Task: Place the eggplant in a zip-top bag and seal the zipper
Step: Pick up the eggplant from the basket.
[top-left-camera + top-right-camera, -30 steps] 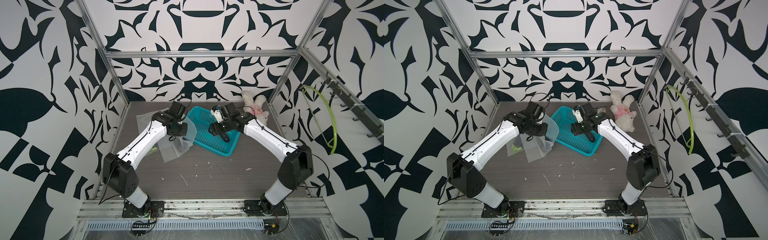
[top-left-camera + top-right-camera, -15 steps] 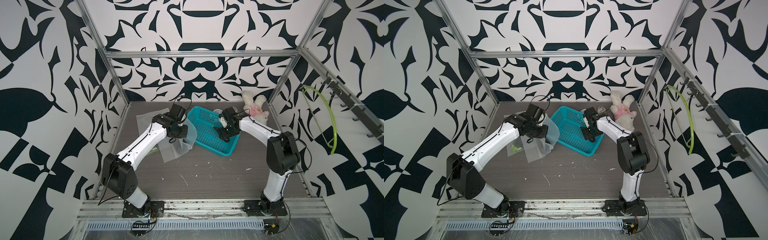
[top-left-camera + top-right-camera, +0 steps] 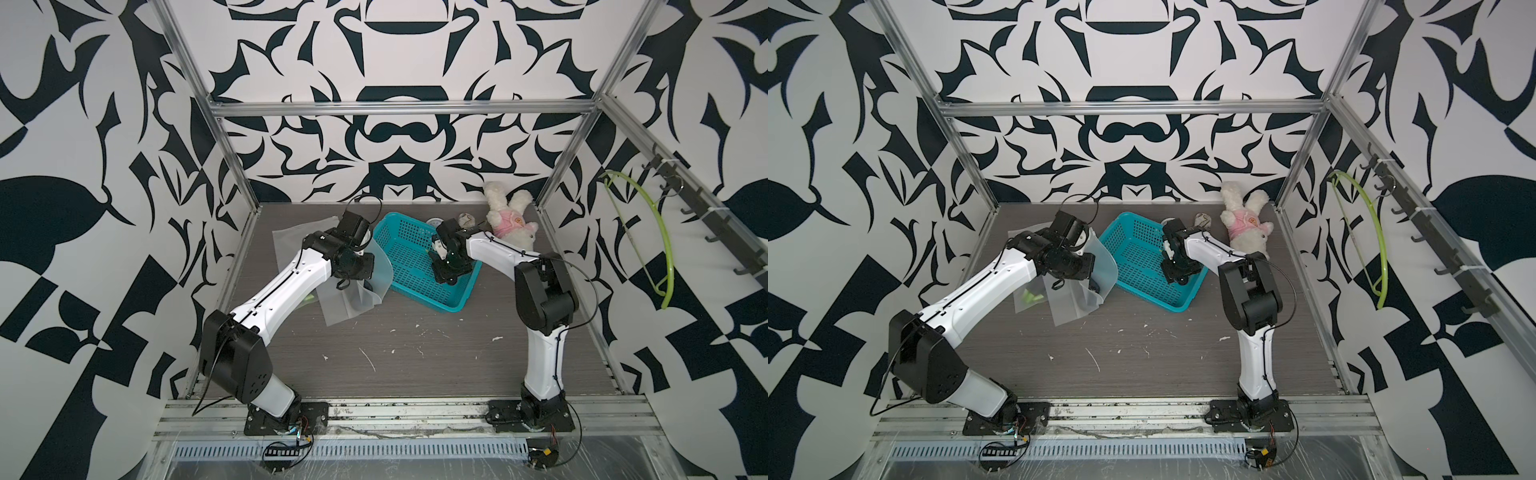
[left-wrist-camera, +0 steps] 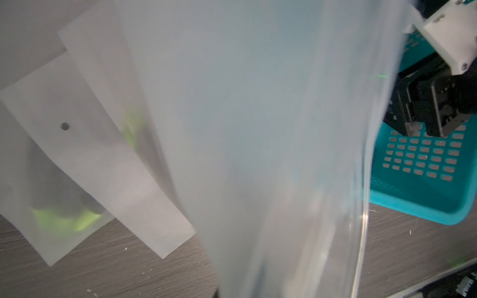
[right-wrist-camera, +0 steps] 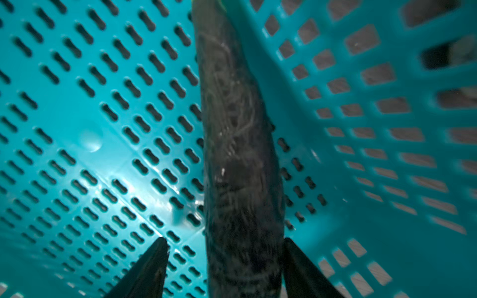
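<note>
Eggplant (image 5: 240,154) lies in the teal basket (image 5: 77,103), right pincer (image 5: 224,241) apart astride it; left pincer (image 3: 1092,283) clamps the zip-top bag (image 4: 258,129) aloft. Closing off-centre could roll it away; the limp bag mouth may sag shut.

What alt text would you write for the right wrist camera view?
A dark, scuffed eggplant lies on the perforated floor of a teal plastic basket. The open right gripper straddles its near end, one black fingertip close beside it, the other apart.
</note>
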You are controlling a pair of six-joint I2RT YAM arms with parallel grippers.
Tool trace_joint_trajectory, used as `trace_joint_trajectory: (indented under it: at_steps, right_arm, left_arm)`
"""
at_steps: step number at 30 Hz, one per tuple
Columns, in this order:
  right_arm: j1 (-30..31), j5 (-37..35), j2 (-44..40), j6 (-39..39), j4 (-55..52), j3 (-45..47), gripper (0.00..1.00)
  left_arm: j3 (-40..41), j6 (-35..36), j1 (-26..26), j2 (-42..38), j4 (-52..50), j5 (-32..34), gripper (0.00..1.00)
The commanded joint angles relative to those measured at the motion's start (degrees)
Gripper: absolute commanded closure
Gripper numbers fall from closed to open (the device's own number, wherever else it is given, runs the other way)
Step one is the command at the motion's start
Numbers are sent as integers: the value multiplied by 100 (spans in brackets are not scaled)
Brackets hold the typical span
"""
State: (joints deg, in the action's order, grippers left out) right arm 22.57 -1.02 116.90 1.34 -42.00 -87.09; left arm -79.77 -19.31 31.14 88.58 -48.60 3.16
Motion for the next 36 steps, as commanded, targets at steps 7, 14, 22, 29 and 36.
trace_joint_trajectory:
  at_steps: [7, 14, 22, 29, 36]
  right_arm:
    - [-16, 192, 181, 125, -37, -440, 40]
    - [-16, 321, 130, 200, -35, -448, 54]
    - [-48, 506, -318, 250, -69, -405, 57]
    - [-130, 1096, -1069, 332, -33, -271, 57]
    - [-129, 2268, -1957, 495, 64, 129, 58]
  left_arm:
    - [102, -12, -15, -182, 15, -64, 100]
    - [110, 6, -15, -211, 15, -34, 100]
    - [71, 24, -18, -156, -9, -36, 100]
    - [-66, 33, -20, -39, -98, -26, 100]
    - [-276, 24, -15, 87, -144, 23, 100]
